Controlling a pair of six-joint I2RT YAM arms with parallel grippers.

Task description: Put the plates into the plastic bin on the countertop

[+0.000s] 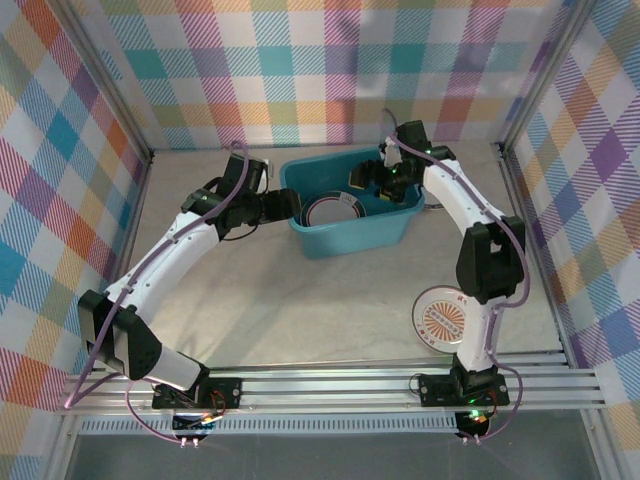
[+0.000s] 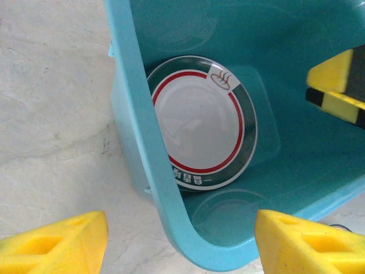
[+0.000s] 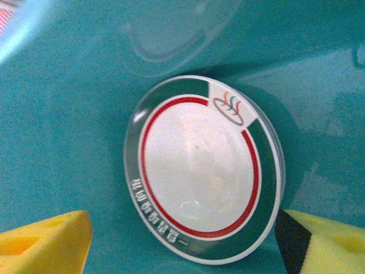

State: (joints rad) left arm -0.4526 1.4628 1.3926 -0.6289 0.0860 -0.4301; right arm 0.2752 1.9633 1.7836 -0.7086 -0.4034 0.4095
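the plastic bin [image 1: 350, 238] sits at the back of the desk [image 1: 300, 310], long axis left to right. a green-rimmed plate [image 1: 333, 209] lies flat, face up, in its left end. left end effector [image 2: 181, 244] gapes wide astride the bin's left wall; right end effector [image 3: 182, 245] hangs wide above the plate, empty. an orange plate [image 1: 447, 318] lies on the desk.

Lab test cell: plaid walls [image 1: 60, 150], aluminium rail frame [image 1: 350, 385], beige countertop [image 1: 300, 310].
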